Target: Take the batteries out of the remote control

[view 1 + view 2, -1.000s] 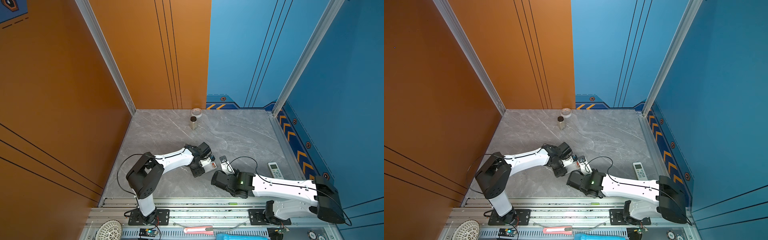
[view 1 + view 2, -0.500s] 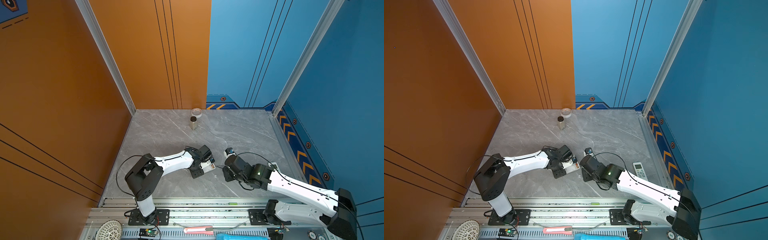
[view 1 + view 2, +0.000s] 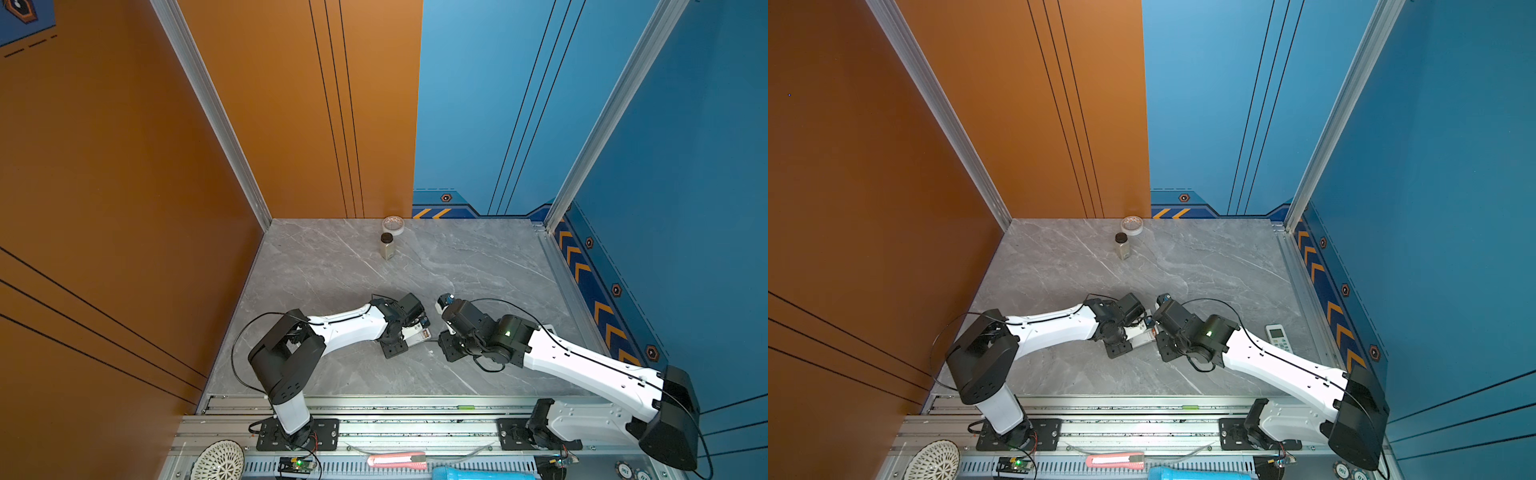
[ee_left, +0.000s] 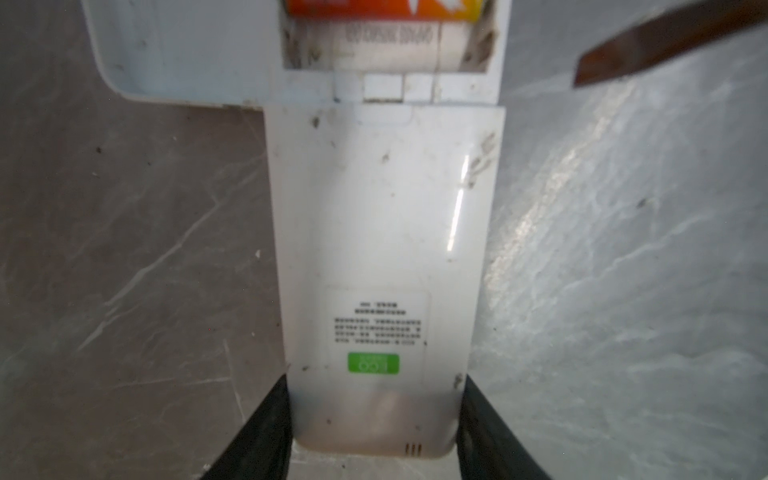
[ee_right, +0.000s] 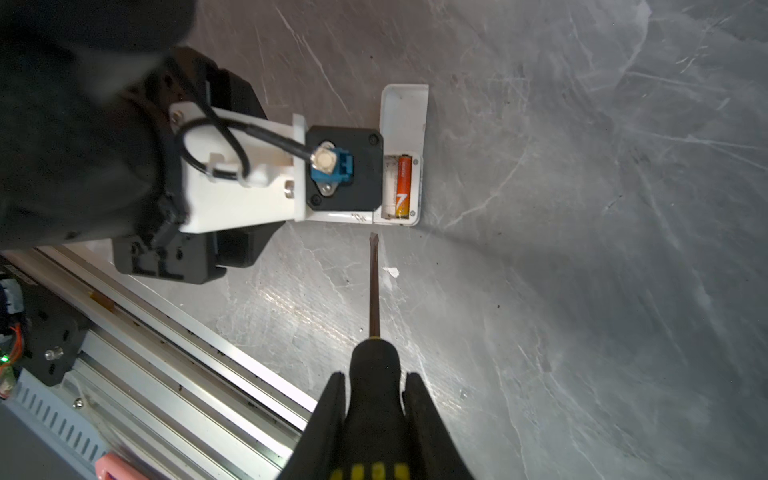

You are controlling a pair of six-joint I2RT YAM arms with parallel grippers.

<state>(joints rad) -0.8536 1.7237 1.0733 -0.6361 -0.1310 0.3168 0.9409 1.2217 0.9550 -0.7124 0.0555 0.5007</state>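
Orange wall (image 3: 104, 187), blue wall (image 3: 685, 187) (grey tabletop (image 3: 332, 270)).

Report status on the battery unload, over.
Left hand clamped on remote. Right hand shut on screwdriver, tip just short of remote, not touching. Cover off, only one battery seated in compartment. Nothing between tip and battery.

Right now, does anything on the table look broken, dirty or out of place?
Yes. A small white chip lies loose on the table beside the screwdriver shaft. It looks like a broken-off bit, but I cannot tell from what. The remote is also flecked with dark grime on its back.
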